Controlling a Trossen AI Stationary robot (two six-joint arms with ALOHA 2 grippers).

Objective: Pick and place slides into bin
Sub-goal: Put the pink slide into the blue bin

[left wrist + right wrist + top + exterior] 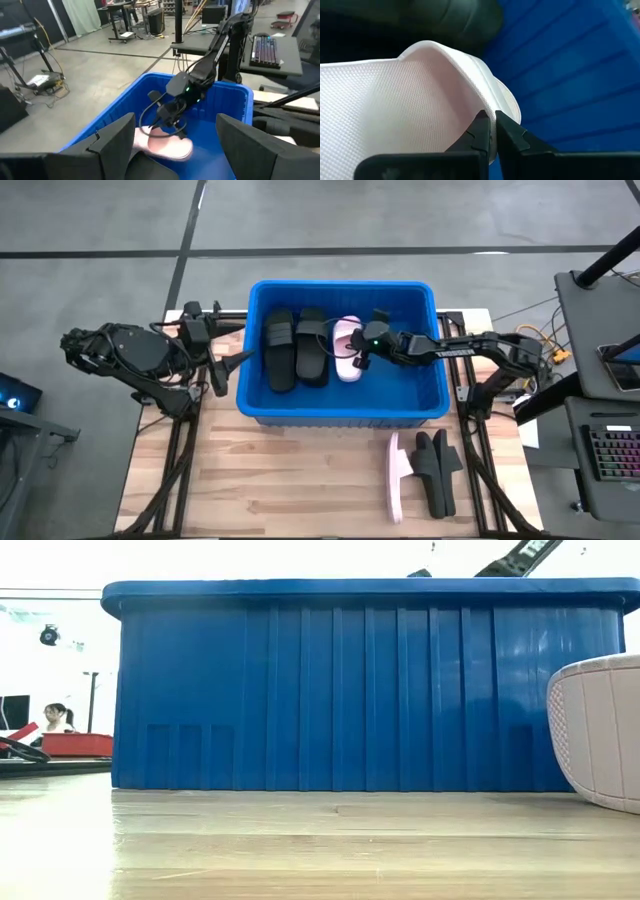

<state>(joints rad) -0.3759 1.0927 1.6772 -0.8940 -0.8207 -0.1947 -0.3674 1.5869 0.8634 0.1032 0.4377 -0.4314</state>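
The blue bin (340, 405) stands mid-table and holds two black slides (295, 348) lying side by side. My right gripper (357, 353) reaches down inside the bin from the right and is shut on a pale pink slide (346, 350) beside the black ones. That slide also shows in the left wrist view (167, 146). My left gripper (232, 373) is open and empty just outside the bin's left wall. Another pink slide (396, 475) lies on edge on the table in front of the bin, next to two black slides (437, 470). My right gripper pinches the edge of the pink slide's strap (487, 107) between its two fingers, one finger on each face of the strap. The fingers come slanting down from the table's right. The slide is low in the bin; whether it rests on the floor I cannot tell.
The bin's high walls (360, 690) fill the low view, with the table's pink slide (600, 730) at its right. Bare wood lies in front of the bin at the left (280, 480). A desk with a keyboard (610, 450) stands beyond the table's right edge.
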